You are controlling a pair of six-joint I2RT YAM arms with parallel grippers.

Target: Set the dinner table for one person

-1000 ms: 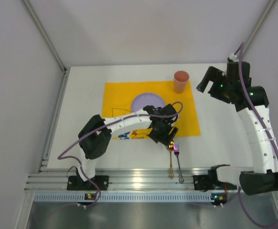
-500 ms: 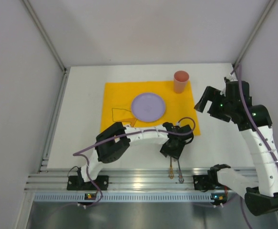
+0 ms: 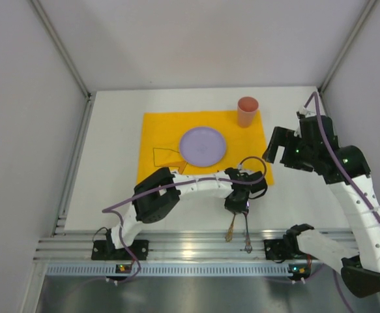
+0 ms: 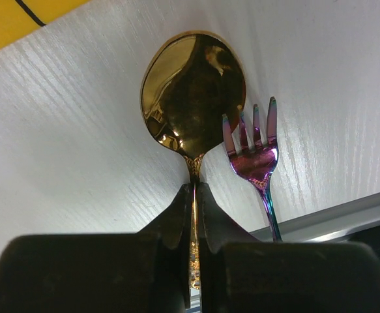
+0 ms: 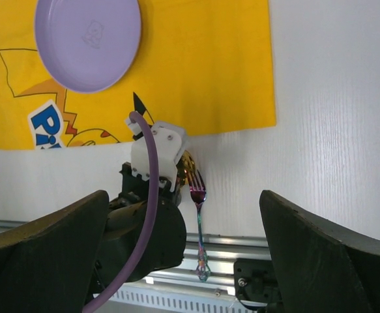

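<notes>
Near the front edge of the counter (image 3: 111,169), just ahead of the aluminium rail (image 3: 176,246), the left fingers (image 4: 176,225) are clamped on the neck of the gold spoon (image 4: 193,91). Its bowl is over bare white surface just past the near edge of the yellow placemat (image 3: 163,130). An iridescent fork (image 4: 255,160) lies just right of the spoon, its handle reaching onto the rail. The right fingers (image 5: 320,251) hang spread wide above the bare strip right of the placemat. A purple plate (image 3: 203,144) sits mid-mat, a pink cup (image 3: 247,111) at its far right corner. White counter shows left of the mat.
</notes>
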